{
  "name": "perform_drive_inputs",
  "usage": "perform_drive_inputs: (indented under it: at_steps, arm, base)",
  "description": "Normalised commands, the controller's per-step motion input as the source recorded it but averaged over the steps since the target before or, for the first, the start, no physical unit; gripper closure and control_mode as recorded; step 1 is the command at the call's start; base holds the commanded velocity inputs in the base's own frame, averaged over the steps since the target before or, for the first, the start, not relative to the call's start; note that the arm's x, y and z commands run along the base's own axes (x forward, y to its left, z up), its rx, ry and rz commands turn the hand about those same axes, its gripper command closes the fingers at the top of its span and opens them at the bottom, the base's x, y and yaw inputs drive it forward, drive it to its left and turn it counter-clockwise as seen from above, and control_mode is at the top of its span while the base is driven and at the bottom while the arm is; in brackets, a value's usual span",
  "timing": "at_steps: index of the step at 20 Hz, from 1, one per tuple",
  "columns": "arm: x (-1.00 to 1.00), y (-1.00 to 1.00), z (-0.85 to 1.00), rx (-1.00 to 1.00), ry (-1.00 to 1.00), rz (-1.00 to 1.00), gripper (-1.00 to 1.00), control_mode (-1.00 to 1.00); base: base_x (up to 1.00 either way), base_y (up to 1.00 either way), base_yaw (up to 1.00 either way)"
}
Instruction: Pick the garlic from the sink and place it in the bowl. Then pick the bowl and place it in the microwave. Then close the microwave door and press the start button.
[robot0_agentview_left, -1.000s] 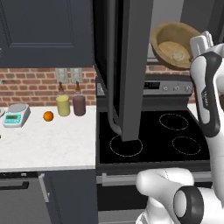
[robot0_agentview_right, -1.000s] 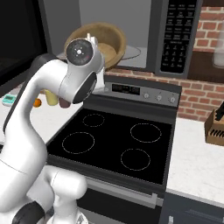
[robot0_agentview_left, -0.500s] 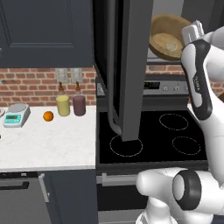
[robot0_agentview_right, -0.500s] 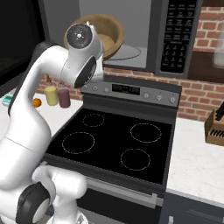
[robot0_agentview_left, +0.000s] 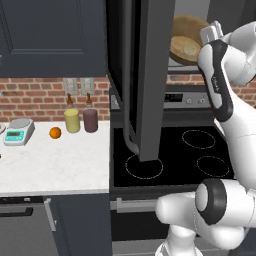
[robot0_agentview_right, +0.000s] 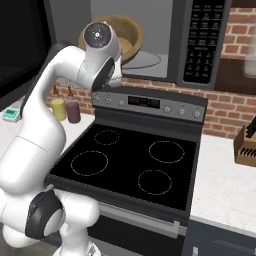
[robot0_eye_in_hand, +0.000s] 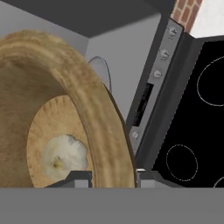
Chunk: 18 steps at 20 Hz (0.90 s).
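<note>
With the garlic already lying in the bowl, the claw pinches the bowl's rim and holds it inside the open microwave; setting down, shutting the door and pressing start remain.

The garlic lies in the bowl (rim between the fingers), inside the microwave above the stove.

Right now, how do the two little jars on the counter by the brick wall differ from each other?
The yellow jar is pale yellow; the purple jar is dull dark purple. The yellow jar stands nearer the orange fruit, the purple jar nearer the stove. Both are upright, close in size, side by side.
</note>
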Motion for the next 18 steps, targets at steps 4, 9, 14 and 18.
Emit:
perform_drive_inputs:
  at_steps: [4,9,14,18]
  arm:
    - [0.52,0.05,-0.05,0.00,0.05,0.02,1.00,-1.00]
    - [0.40,0.05,-0.09,0.00,0.06,0.03,1.00,-1.00]
    - [0.33,0.05,-0.06,0.00,0.06,0.03,1.00,-1.00]
    - [0.33,0.02,-0.08,0.00,0.03,0.04,1.00,-1.00]
  base:
    - [0.00,0.00,0.00]
    - [0.00,0.00,0.00]
    - [0.00,0.00,0.00]
    - [0.00,0.00,0.00]
